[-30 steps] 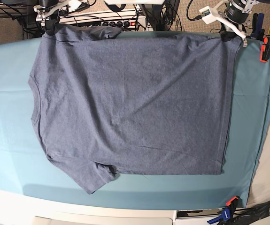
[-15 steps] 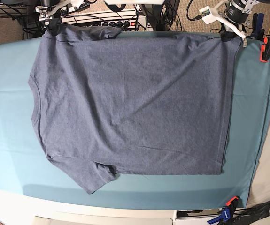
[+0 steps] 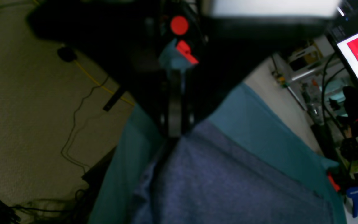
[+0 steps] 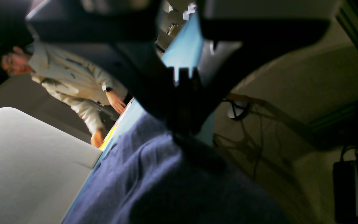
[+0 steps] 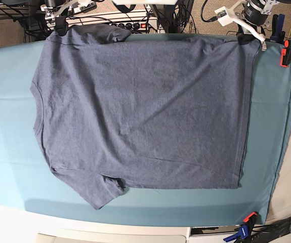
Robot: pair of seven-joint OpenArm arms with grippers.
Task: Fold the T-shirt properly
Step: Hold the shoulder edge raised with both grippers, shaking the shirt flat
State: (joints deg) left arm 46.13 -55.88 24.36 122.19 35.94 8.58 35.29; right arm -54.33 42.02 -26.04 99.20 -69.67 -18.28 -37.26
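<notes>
Partly lost in shadow, both wrist views blur the fingertips. Spread out with its far edge held up off the teal table cloth (image 5: pixel 8 152) is the heathered slate-blue cotton T-shirt (image 5: pixel 140 111); the left gripper (image 5: pixel 246 38) and right gripper (image 5: pixel 59 28) each pinch a far corner, jaws clamped together.

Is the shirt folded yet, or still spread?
Spread. The T-shirt is spread out over the teal cloth, its far edge held up, one sleeve out, no fold line visible.
</notes>
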